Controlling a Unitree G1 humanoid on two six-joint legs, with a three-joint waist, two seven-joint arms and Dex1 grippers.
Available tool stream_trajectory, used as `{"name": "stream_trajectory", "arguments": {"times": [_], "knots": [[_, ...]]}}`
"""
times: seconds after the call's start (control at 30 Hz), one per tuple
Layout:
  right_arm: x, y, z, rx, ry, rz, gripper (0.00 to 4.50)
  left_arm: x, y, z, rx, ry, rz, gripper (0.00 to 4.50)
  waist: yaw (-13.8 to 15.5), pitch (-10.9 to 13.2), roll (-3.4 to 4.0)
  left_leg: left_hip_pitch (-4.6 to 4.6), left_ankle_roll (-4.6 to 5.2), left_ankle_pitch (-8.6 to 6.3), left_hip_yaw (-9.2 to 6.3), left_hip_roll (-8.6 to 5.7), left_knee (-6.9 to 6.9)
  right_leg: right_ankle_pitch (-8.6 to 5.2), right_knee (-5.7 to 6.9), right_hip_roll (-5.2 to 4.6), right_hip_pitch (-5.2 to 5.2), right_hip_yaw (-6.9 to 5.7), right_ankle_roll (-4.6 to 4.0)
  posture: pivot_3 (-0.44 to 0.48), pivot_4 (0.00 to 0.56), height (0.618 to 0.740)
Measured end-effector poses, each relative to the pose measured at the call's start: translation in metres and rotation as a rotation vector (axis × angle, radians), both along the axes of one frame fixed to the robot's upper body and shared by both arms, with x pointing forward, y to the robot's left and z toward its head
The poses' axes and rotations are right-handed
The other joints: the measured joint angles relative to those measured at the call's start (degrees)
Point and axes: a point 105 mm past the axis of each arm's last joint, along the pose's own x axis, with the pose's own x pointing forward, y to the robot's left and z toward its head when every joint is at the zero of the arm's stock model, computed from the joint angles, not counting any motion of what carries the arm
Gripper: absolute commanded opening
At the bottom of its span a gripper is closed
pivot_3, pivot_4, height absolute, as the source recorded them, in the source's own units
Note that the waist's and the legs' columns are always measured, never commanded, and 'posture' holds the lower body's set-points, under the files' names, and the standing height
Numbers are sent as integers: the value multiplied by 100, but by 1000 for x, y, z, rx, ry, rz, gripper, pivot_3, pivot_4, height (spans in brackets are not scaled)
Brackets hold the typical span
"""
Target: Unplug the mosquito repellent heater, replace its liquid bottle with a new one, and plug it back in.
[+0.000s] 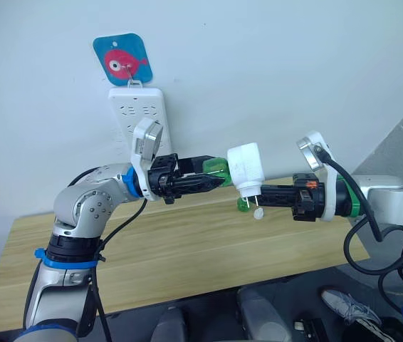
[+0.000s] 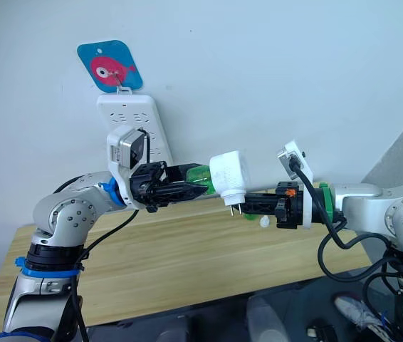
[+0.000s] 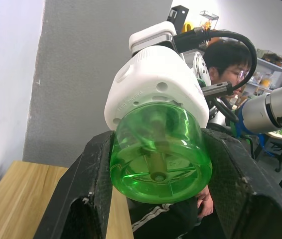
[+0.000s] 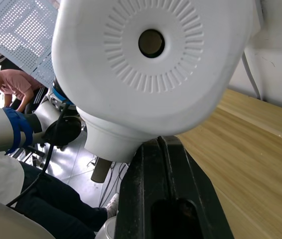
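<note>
Heater held mid-air at frame centre between both grippers, above the tabletop; open air under it. Left gripper blocks its left side, fingers clamped on the green bottle. Right gripper blocks the lower right. Small white piece on the tabletop just below. Power strip on the wall, upper left, lower part partly hidden by the left gripper. Tabletop front bare.

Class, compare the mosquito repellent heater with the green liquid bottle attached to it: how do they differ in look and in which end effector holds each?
The mosquito repellent heater is opaque white with a round vent hole; the green liquid bottle is see-through green. The right end effector is shut beside the heater and holds neither; the left end effector clamps the bottle, which carries the heater. Both are joined, held in the air above the wooden table.
</note>
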Motion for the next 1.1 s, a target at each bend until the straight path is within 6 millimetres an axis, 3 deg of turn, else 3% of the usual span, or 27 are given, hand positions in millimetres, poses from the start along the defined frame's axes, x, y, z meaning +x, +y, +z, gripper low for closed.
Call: {"name": "stream_trajectory", "arguments": {"times": [0.2,0.47,0.6,0.77,1.0,1.03,1.1], "knots": [[-6,-4,-7,-105,-87,23,0,1,-4,-7,5,73,0,2250,4,0,0,0,0,0,-2,1,-2,-1,-3,1,0,-1,1,-232,117,734],[-24,1,-13,-120,-153,134,0,13,4,-18,30,181,83,2250,4,-1,-1,1,0,0,-1,2,-2,-1,-2,2,0,-1,1,-232,115,734],[-26,-5,-20,-154,-169,140,0,14,4,-21,41,197,96,2250,12,-3,-4,-1,0,0,-1,0,-2,-1,-8,0,0,-2,1,-232,115,734],[-28,-12,-30,-196,-173,141,1559,15,5,-21,45,201,101,2250,8,-5,-5,0,0,0,-1,1,-2,0,-7,0,0,-1,1,-231,108,734],[-33,-17,-37,-201,-161,161,4151,14,5,-23,45,205,103,2250,7,-11,-9,0,-1,0,-1,1,-2,0,-7,0,0,-1,1,-234,106,734],[-34,-18,-36,-197,-162,164,4445,14,5,-23,45,205,103,2250,7,-11,-9,0,0,0,0,0,-2,0,-7,0,0,0,1,-234,106,734],[-34,-18,-36,-197,-165,164,4500,14,5,-23,45,206,103,2250,7,-11,-10,0,-1,0,0,0,-1,0,-7,0,0,0,1,-234,106,734]]}}
